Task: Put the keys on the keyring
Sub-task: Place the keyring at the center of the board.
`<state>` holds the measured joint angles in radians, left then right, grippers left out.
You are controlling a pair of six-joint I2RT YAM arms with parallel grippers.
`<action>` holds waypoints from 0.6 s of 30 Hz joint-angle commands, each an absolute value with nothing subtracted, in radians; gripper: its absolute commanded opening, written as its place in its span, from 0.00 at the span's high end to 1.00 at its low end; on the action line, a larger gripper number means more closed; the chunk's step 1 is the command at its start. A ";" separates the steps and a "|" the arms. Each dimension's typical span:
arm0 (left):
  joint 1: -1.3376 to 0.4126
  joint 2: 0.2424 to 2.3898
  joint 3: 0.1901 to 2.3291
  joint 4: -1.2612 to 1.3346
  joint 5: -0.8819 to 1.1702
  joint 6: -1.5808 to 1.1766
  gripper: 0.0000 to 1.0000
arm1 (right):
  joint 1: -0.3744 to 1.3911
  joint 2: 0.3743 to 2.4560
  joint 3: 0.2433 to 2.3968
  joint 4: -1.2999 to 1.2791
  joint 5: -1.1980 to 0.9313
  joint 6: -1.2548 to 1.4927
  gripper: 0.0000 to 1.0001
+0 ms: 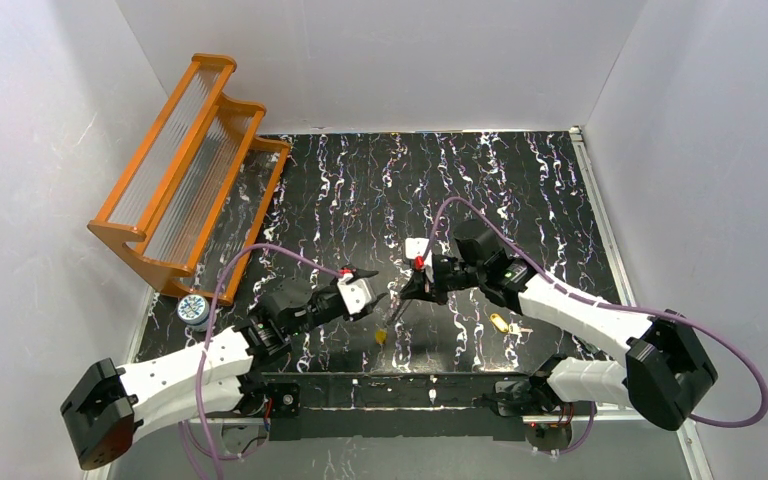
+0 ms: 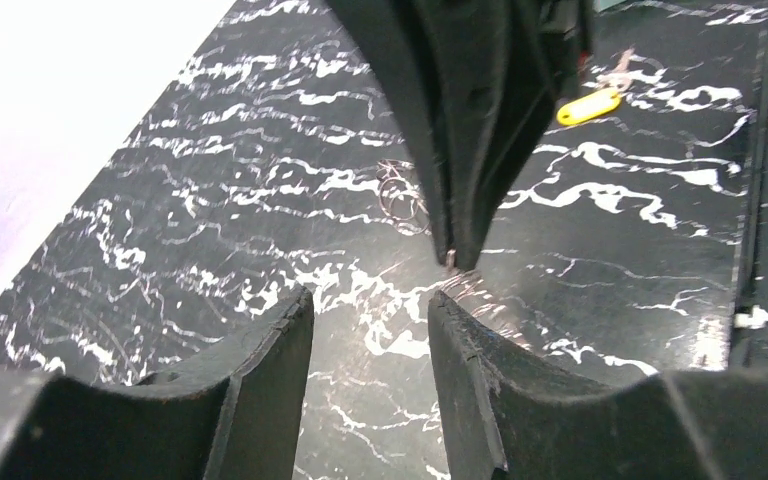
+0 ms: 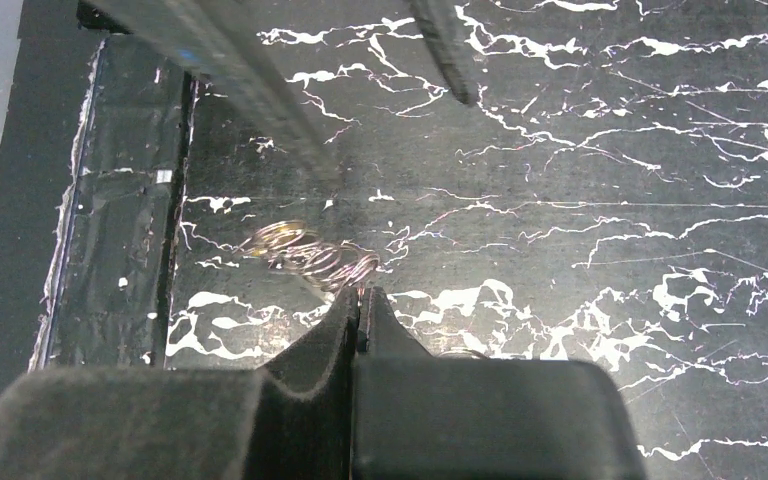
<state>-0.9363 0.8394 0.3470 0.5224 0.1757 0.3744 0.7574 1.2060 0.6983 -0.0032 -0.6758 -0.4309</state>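
Pinching the keyring [image 3: 310, 255] between fingertips pressed tight together, the right gripper [image 3: 360, 300] meets the left gripper [image 2: 370, 305] over the middle of the black marbled table [image 1: 360, 190].

The right wrist camera shows the ring only as a blurred tangle of thin wire loops at the very tips of the closed fingers. No key is in that view.

The overhead camera shows it differently. There the ring is a thin pale line slanting down from the right gripper to the yellow-headed key [image 1: 381, 336] at its lower end. Whether that key hangs clear or touches the table cannot be told.

The second key [image 1: 501, 323] lies on the table just beside the right forearm, well apart from the ring. The left wrist camera catches it as a yellow tag behind the right gripper.

That same camera shows the left fingers [image 2: 260, 360] spread apart with nothing between them, and the right fingertips pointing down just beyond the gap.

Only the overhead view takes in the orange rack [image 1: 190, 160] at the far left corner.
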 commanded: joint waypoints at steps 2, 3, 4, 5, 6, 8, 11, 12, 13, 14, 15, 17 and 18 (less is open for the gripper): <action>-0.939 0.893 0.373 0.483 0.046 0.376 0.56 | 0.756 1.197 0.697 0.038 -0.701 -0.465 0.99; -0.939 0.905 0.376 0.481 0.048 0.372 0.56 | 0.755 1.217 0.709 0.027 -0.688 -0.453 0.99; -0.939 0.919 0.377 0.479 0.048 0.364 0.56 | 0.756 1.241 0.727 0.010 -0.683 -0.445 0.99; -0.940 0.927 0.376 0.479 0.046 0.357 0.56 | 0.755 1.268 0.749 -0.010 -0.680 -0.436 0.99; -0.939 0.934 0.374 0.479 0.044 0.352 0.56 | 0.756 1.300 0.770 -0.030 -0.679 -0.419 0.99; -0.939 0.939 0.364 0.475 0.025 0.336 0.56 | 0.756 1.364 0.811 -0.043 -0.677 -0.379 0.99; -0.939 0.914 0.342 0.464 -0.031 0.308 0.56 | 0.757 1.463 0.880 -0.049 -0.674 -0.323 0.92; -0.939 0.899 0.333 0.461 -0.047 0.300 0.55 | 0.759 1.490 0.899 -0.049 -0.675 -0.307 0.89; -0.939 0.883 0.324 0.456 -0.062 0.293 0.55 | 0.761 1.518 0.919 -0.048 -0.680 -0.296 0.87; -0.939 0.866 0.316 0.449 -0.081 0.283 0.54 | 0.767 1.543 0.933 -0.046 -0.681 -0.287 0.81; -0.940 0.849 0.309 0.442 -0.099 0.273 0.53 | 0.770 1.552 0.942 -0.037 -0.682 -0.281 0.75; -0.940 0.819 0.295 0.427 -0.142 0.248 0.46 | 0.772 1.545 0.935 0.010 -0.669 -0.258 0.61; -0.939 0.805 0.288 0.421 -0.162 0.234 0.44 | 0.772 1.534 0.922 0.047 -0.655 -0.245 0.54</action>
<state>-0.9363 0.8650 0.3149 0.4473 -0.0555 0.2932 0.7643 1.5490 0.9073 -0.0334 -0.6765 -0.3077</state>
